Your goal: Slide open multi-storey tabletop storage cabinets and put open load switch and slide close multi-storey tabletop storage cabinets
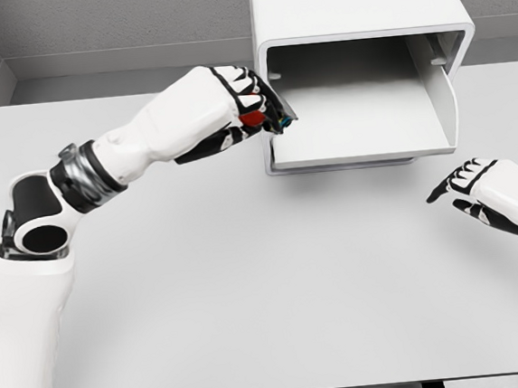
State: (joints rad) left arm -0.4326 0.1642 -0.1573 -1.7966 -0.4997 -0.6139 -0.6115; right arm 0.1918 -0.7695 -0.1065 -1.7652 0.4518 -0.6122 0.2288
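A white storage cabinet (353, 22) stands at the back of the table, its drawer (363, 139) slid out toward me. My left hand (256, 108) hovers at the drawer's left front corner, shut on the load switch (275, 118), a small dark part with red and teal showing between the fingers. The switch sits just at the drawer's left wall, above its rim. My right hand (467, 185) rests low over the table to the right of the drawer, fingers relaxed and holding nothing.
The grey table (250, 295) stretches wide in front of the cabinet. A grey wall runs behind the cabinet, and the table's front edge lies near the bottom of the view.
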